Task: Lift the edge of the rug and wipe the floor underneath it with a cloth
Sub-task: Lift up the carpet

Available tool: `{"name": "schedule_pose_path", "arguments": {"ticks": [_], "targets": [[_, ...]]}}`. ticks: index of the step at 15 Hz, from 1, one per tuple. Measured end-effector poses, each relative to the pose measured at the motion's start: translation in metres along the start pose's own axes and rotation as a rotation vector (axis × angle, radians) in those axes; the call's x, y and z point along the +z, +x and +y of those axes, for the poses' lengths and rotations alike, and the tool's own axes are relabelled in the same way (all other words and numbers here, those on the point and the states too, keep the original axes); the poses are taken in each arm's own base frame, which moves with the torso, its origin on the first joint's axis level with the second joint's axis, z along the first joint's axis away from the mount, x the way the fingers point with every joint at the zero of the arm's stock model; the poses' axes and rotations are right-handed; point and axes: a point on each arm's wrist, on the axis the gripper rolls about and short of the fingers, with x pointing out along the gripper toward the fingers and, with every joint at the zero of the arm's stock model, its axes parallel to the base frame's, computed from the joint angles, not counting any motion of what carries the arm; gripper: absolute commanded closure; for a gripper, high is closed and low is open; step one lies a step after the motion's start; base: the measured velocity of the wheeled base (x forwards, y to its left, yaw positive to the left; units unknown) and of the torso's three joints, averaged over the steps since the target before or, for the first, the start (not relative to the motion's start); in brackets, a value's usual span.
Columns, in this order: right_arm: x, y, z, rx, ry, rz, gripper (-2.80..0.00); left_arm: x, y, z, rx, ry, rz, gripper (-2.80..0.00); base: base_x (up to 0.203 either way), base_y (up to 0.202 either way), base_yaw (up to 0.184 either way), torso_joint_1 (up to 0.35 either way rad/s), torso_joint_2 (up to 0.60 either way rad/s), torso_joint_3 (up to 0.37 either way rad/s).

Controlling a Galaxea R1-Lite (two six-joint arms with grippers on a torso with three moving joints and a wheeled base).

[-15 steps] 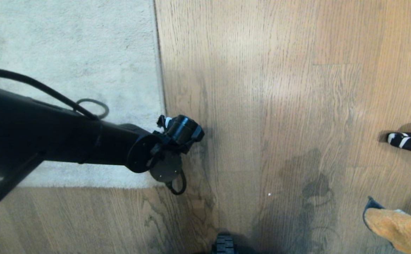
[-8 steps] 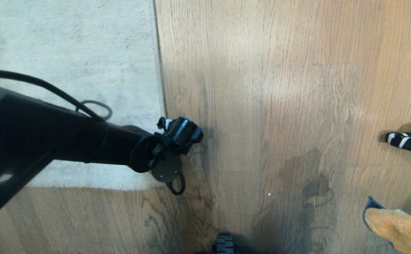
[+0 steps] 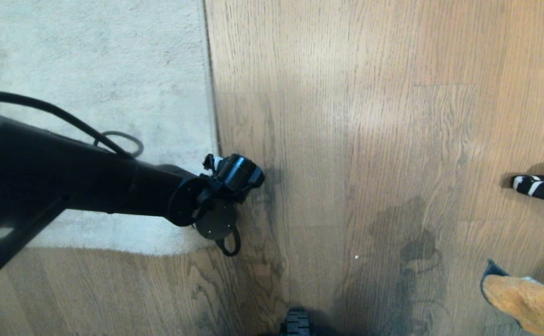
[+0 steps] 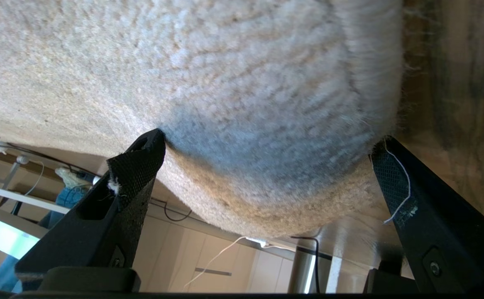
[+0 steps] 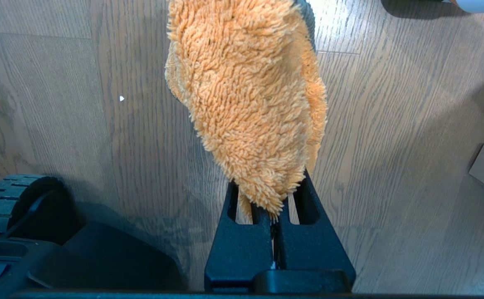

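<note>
Left tool (image 4: 262,166): spread wide, nothing grasped. Its two fingers (image 4: 134,166) straddle the rug edge (image 4: 267,174) at the rug's square corner; the pale pile bulges between them, one fingertip pressed against the pile, the other at the border beside the floor (image 3: 370,140). In the head view the left arm reaches across the rug to that near corner, where the straight border meets the wood planks.

Right tool (image 5: 273,216): clenched on the cloth (image 5: 250,104), gripping one end; the orange-yellow microfibre hangs from the fingers above the floor, not touching it as far as visible. In the head view the cloth shows at the lower right, well apart from the rug. Striped object (image 3: 540,188) lies at the far right.
</note>
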Motion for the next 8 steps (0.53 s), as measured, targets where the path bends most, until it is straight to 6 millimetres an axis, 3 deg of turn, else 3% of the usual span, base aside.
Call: {"name": "schedule_pose_path", "arguments": {"ticks": [8], "targets": [[0.0, 0.0, 0.0, 0.0, 0.0, 0.0, 0.0, 0.006, 0.001, 0.016, 0.031, -0.01, -0.007, -2.8, 0.0, 0.0, 0.0, 0.0, 0.0, 0.0]]}}
